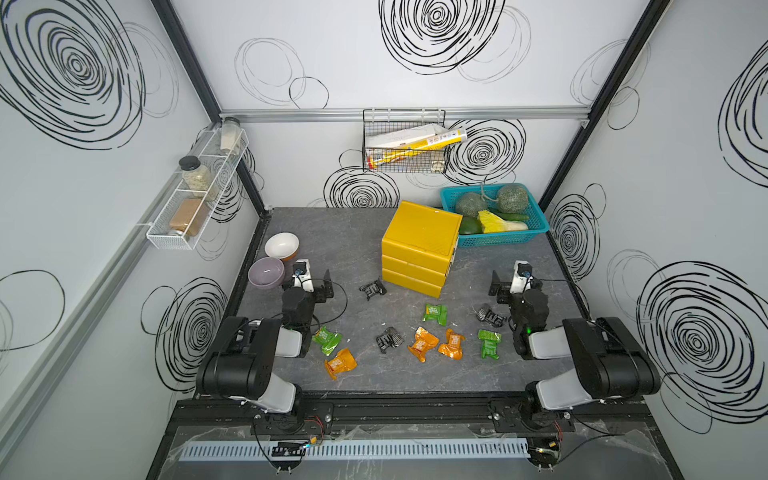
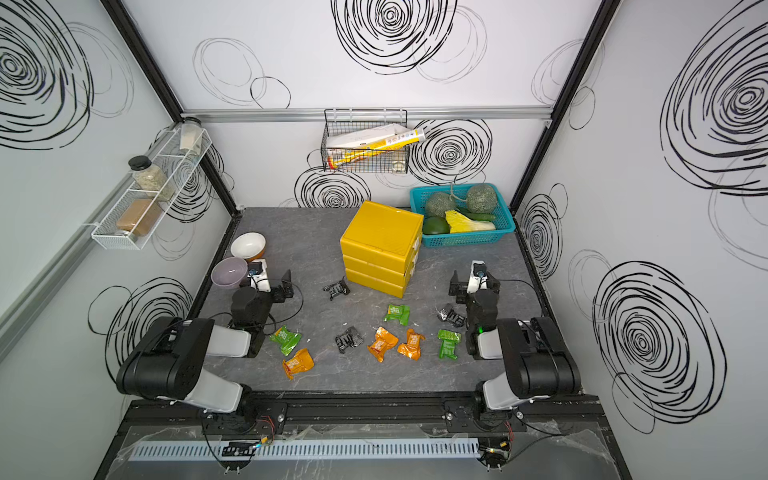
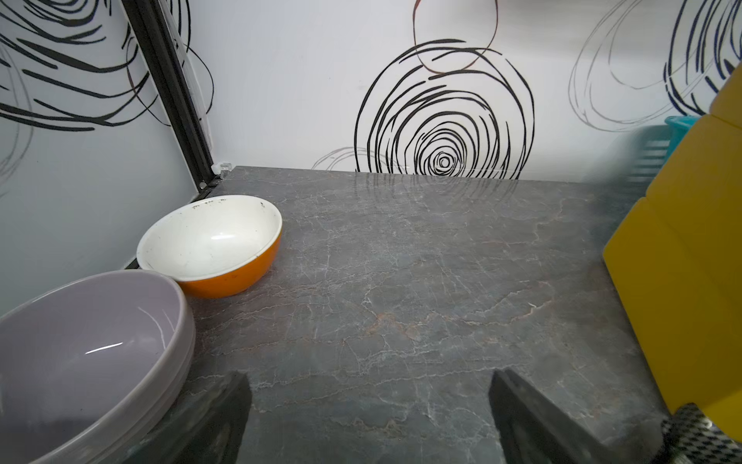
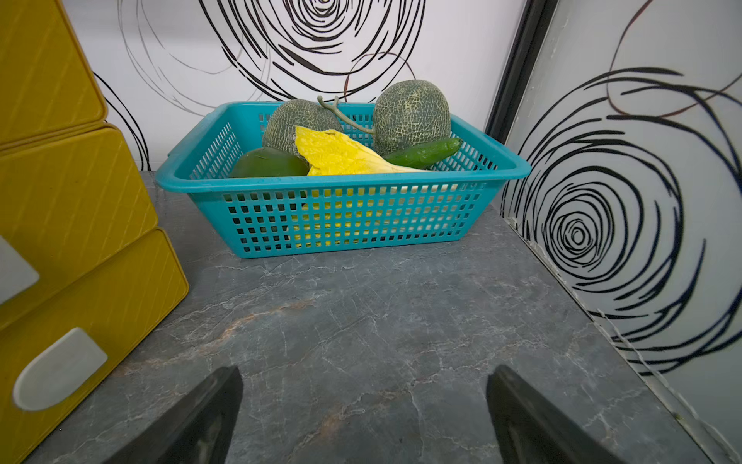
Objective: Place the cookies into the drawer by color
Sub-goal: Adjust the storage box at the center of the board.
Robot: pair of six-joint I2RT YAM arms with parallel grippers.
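Only unreadable white labels (image 1: pixel 420 344) on cookies (image 1: pixel 435 313).

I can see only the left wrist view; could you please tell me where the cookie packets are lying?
Observer: Black foil packets, green foil packets and orange foil packets, three crinkly ones each, lie loose on the grey marbled tabletop before the boxy yellow plastic cabinet.
Operator: Thank you. Are its drawers open?
Observer: All three look shut; their white tab handles face the right arm's side.
Operator: Is the right gripper free?
Observer: Yes, the right gripper stands open and empty above bare tabletop.
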